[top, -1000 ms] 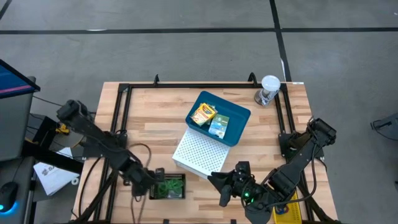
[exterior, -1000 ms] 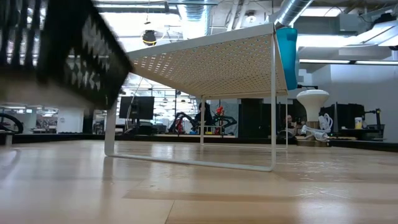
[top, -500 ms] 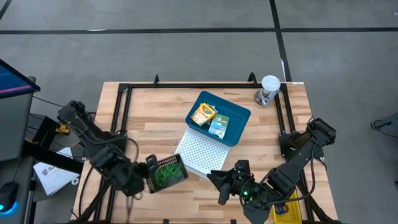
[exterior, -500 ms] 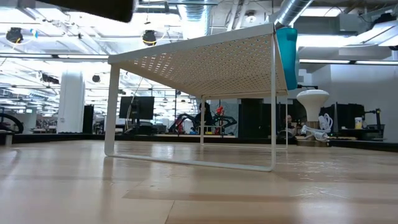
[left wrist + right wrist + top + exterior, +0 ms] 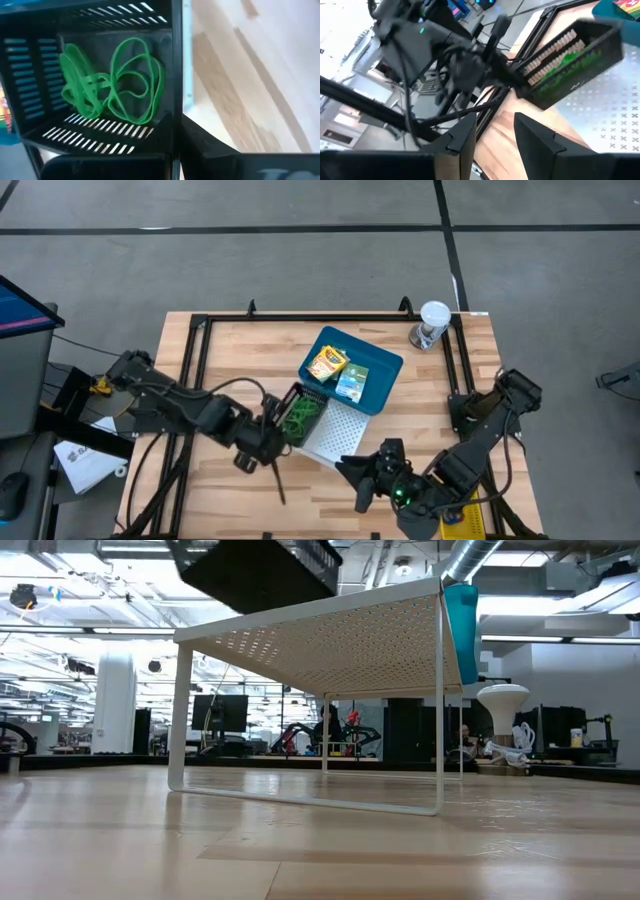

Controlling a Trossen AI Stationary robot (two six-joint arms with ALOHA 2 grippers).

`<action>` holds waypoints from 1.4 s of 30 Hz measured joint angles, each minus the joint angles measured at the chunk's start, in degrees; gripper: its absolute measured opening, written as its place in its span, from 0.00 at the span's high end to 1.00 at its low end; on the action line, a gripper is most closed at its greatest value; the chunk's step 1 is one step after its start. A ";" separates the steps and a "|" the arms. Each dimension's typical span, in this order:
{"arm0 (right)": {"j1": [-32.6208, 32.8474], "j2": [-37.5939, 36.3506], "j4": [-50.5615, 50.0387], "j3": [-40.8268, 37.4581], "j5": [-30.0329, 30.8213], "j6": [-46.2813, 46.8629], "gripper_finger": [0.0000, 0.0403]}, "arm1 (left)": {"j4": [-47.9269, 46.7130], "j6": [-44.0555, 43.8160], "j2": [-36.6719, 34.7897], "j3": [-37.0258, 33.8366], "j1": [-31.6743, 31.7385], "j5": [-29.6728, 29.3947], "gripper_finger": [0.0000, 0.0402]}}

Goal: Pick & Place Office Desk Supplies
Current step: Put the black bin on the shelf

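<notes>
High view: left claw [image 5: 272, 432] clamps black slotted bin [image 5: 300, 412] over white rack's edge [image 5: 335, 438]; right claw [image 5: 362, 477] open.

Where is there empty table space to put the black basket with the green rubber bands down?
Bare wood lies along the table's far-left part, between the black frame rail and the blue tray. It is crowded mid-table: the left gripper holds the black slotted basket over the white perforated shelf, with the right gripper close by.

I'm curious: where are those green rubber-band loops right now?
Inside the black slotted basket, held by the left gripper above the white perforated shelf's left edge, beside the blue bin.
</notes>
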 joint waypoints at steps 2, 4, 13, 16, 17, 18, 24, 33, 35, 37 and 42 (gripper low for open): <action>0.28 -0.54 -0.31 0.00 -0.04 -0.43 0.68 | 1.37 -0.06 0.00 -0.02 1.06 -0.22 1.00; 0.85 -1.38 -0.04 0.00 -0.04 -1.65 0.68 | 2.11 -0.08 0.00 -0.04 1.51 -0.12 1.00; 1.46 -5.11 0.44 0.00 -0.01 -8.80 0.68 | 1.15 1.76 4.41 -0.10 0.83 -1.20 1.00; 1.51 -5.57 0.39 0.00 -0.02 -9.62 0.68 | 1.09 1.70 5.89 -0.12 0.82 -1.23 1.00; 1.51 -5.58 0.39 0.00 -0.02 -9.73 0.68 | 1.06 1.56 6.20 -0.11 0.82 -1.24 1.00; 1.51 -5.59 0.40 0.00 -0.02 -10.09 0.68 | 1.07 1.41 6.51 -0.12 0.87 -1.26 1.00; 1.53 -5.58 0.87 0.00 -0.46 -10.50 0.68 | 0.22 1.32 7.10 -0.10 2.45 -1.70 1.00; 1.51 -5.57 0.83 0.00 -1.60 -11.10 0.68 | 0.13 3.18 7.11 -0.10 3.93 -0.73 1.00; 1.53 -5.57 0.83 0.00 -1.60 -11.12 0.68 | 0.09 2.53 7.13 -0.10 3.93 -0.63 1.00; 1.53 -5.57 0.83 0.00 -1.60 -11.12 0.68 | 0.03 1.76 7.13 -0.10 3.79 -0.55 1.00; 1.52 -5.57 0.36 0.00 -1.60 -11.11 0.68 | 0.02 1.72 7.13 -0.10 3.77 -0.29 0.99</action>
